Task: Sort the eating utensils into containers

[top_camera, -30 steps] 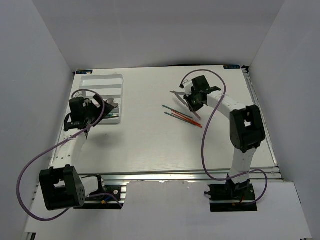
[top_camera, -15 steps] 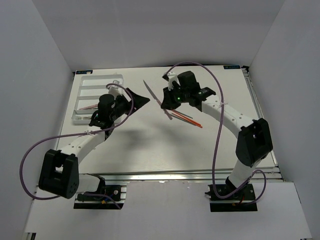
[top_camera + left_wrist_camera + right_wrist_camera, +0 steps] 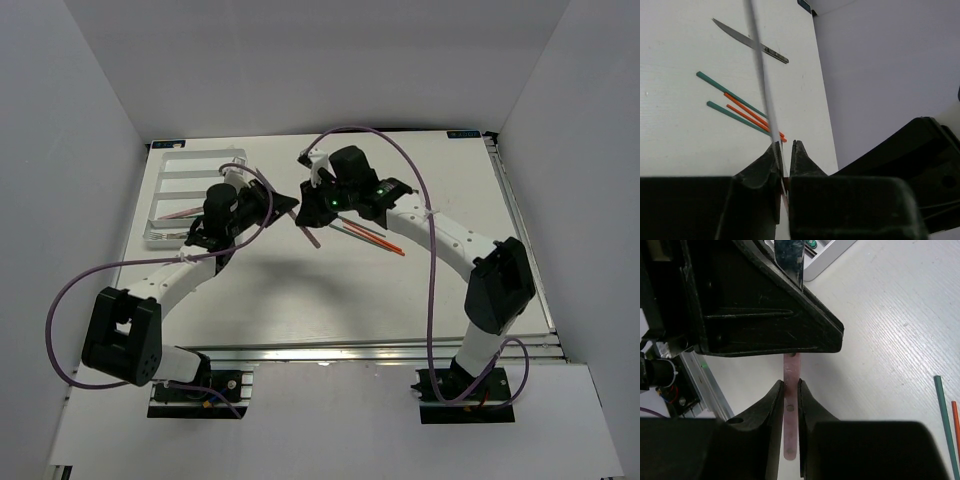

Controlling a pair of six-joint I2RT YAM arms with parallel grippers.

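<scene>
A knife with a pink handle (image 3: 311, 238) hangs above the table's middle, gripped at both ends. My right gripper (image 3: 304, 219) (image 3: 791, 385) is shut on the pink handle (image 3: 791, 367). My left gripper (image 3: 292, 205) (image 3: 785, 145) is shut on its silver blade (image 3: 760, 75), which rises from the jaws. Red and green chopsticks (image 3: 371, 236) (image 3: 740, 107) lie on the table right of the grippers. Another knife (image 3: 750, 41) with a dark handle lies beyond them. The white tray (image 3: 195, 153) stands at the far left and holds a pink-handled utensil (image 3: 180, 212).
The two wrists are almost touching, with the left gripper's black body (image 3: 765, 315) filling the upper left of the right wrist view. A corner of the tray (image 3: 827, 260) shows behind it. White walls close in the table on three sides.
Both arms swung in to the table's middle and met. The left gripper left the tray and closed from wide open onto the blade of the knife that the right gripper carried over.
</scene>
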